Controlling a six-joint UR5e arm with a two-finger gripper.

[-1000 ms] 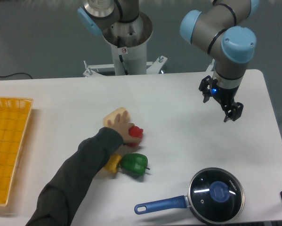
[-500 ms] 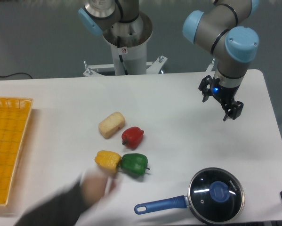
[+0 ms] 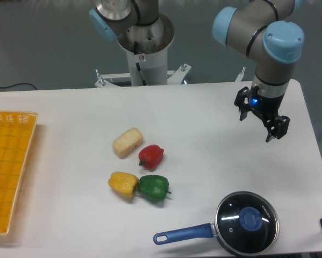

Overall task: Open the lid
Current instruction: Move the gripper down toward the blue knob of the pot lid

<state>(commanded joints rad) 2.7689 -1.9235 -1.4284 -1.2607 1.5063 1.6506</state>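
Lid of dark glass, round, metal-rimmed, with a round blue knob in its centre, sits closed on the black saucepan with the long blue handle at the table's near right edge; from the fixed camera you see the two-finger gripper well apart from it, hovering above bare white tabletop, fingers spread wide and holding nothing; the knob lies toward the camera and slightly left of the fingers, so your coming move likely runs that way, then down.
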